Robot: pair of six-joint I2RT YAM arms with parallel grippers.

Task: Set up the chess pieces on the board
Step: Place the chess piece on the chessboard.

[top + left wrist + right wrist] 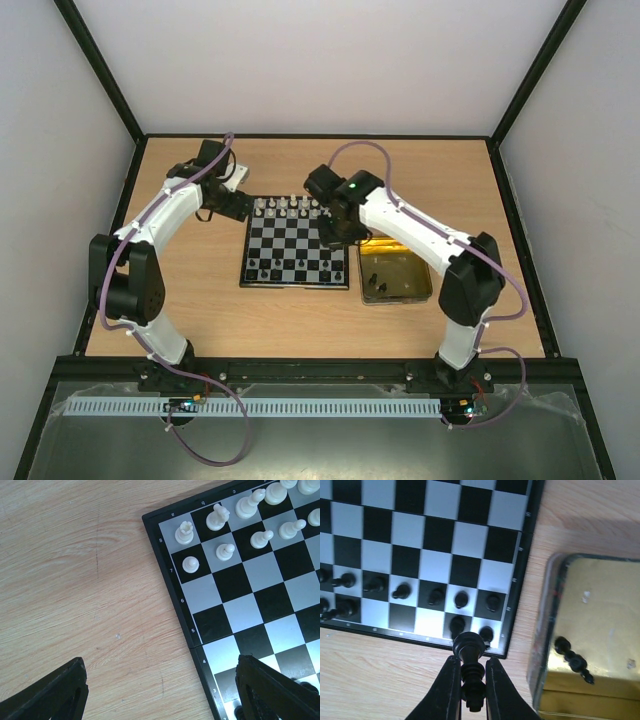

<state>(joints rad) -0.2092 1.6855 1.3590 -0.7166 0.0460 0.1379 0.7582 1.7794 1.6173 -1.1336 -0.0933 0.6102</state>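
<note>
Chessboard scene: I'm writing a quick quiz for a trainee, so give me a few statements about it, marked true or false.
1. The right gripper is shut on a black chess piece. True.
2. The left gripper holds a white piece. False: its jaws stand open and empty.
3. White pieces stand on the far rows of the board. True.
4. The tin beside the board is empty. False: a black piece lies inside.

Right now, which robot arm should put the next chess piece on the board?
The right, probably. The right gripper is shut on a black piece at the board edge, near the black rows. The left gripper is open and empty, near the white pieces.
</note>
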